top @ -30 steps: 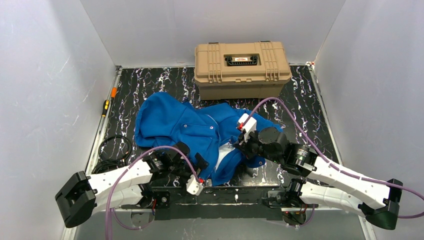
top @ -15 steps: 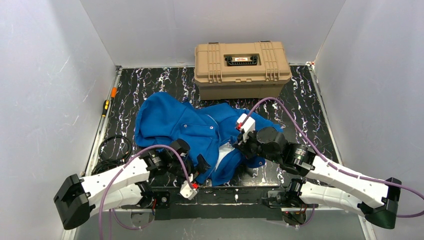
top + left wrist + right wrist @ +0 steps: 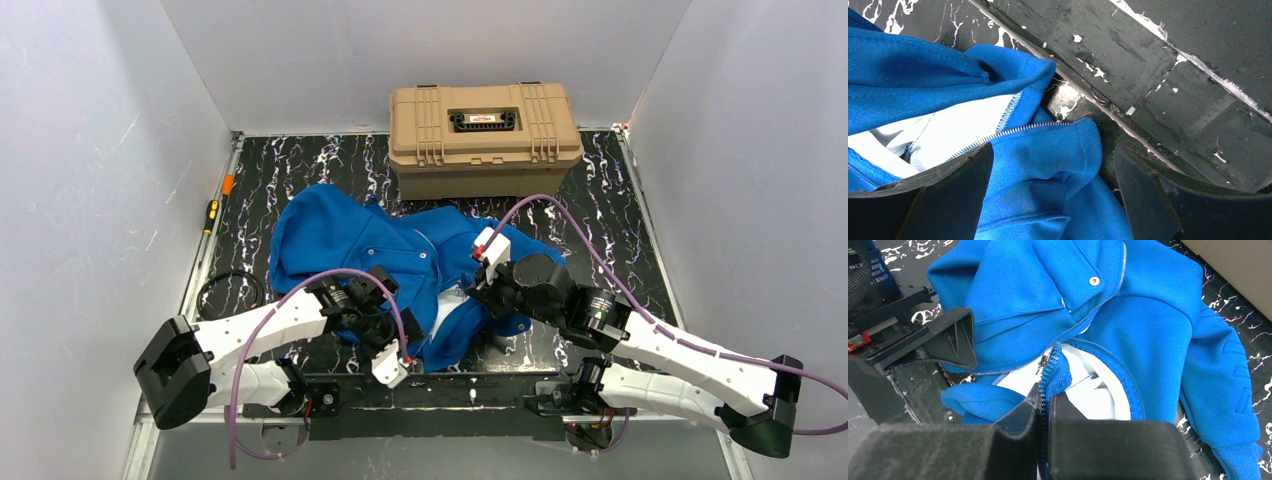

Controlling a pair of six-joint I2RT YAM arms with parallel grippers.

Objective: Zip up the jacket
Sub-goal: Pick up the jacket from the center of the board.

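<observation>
Right gripper (image 3: 1044, 402) tight on jacket (image 3: 1148, 330) edge, left gripper (image 3: 1050, 160) spread (case label (image 3: 482, 120) illegible).

Soft matt fleece jacket (image 3: 1148, 330), glossy marbled table (image 3: 300, 165), matt hard-plastic case (image 3: 485, 150)

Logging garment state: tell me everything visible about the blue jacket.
The jacket is royal-blue fleecy fabric with pale lining, a snap and a light zipper, its front gaping. It lies crumpled on the marbled table before the tan case. The right gripper pinches its zipper edge; the left gripper hangs open over its hem.
</observation>
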